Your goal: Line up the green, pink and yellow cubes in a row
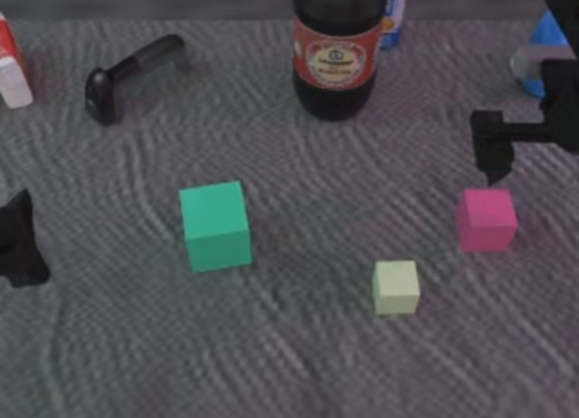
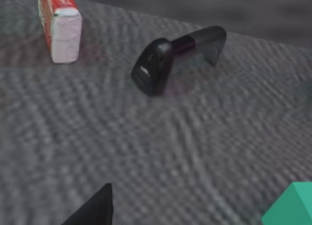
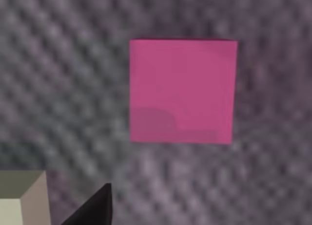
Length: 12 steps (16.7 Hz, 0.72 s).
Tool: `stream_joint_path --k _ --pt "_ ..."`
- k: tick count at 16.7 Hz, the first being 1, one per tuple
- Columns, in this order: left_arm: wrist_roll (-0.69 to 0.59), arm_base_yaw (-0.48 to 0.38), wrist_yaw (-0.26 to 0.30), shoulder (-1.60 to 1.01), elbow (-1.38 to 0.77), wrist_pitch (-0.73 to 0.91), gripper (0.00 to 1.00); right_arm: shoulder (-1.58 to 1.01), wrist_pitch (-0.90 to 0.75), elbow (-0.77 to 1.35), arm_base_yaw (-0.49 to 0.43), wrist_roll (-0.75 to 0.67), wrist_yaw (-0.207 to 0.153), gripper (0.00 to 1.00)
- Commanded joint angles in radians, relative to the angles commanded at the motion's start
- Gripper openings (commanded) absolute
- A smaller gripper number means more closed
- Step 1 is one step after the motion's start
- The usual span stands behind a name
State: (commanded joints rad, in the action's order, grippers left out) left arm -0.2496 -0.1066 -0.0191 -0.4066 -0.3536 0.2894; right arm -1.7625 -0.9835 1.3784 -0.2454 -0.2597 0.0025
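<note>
The right gripper hangs just beside the pink cube, on the side toward the dark bottle. It holds nothing. I cannot tell how wide its fingers are, because only one dark tip shows in the right wrist view. That view looks straight down on the pink cube, so the arm is above it and pointing down.

The step looks like getting ready to grab the pink cube. None of the cubes are in a row yet. The green cube sits well apart from the pink cube, toward the left side of the bench. The yellow cube sits near the pink cube, between it and the green one but closer to the front.

Next, I think the right gripper must come over the pink cube's middle and go down around it.

The left gripper waits far from the pink cube, at the left edge of the bench, with nothing in it.
</note>
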Motion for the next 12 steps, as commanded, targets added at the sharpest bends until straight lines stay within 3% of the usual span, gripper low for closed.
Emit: stream_joint_path --k 6,12 --pt "0.215 0.112 0.016 0.353 0.306 -0.249 1.00 -0.275 -0.152 0.249 -0.042 -0.044 0.000 1.00" --pt "0.250 0.127 0.019 0.407 0.354 -0.289 1.00 -0.318 -0.173 0.288 -0.048 -0.051 0.000 1.00"
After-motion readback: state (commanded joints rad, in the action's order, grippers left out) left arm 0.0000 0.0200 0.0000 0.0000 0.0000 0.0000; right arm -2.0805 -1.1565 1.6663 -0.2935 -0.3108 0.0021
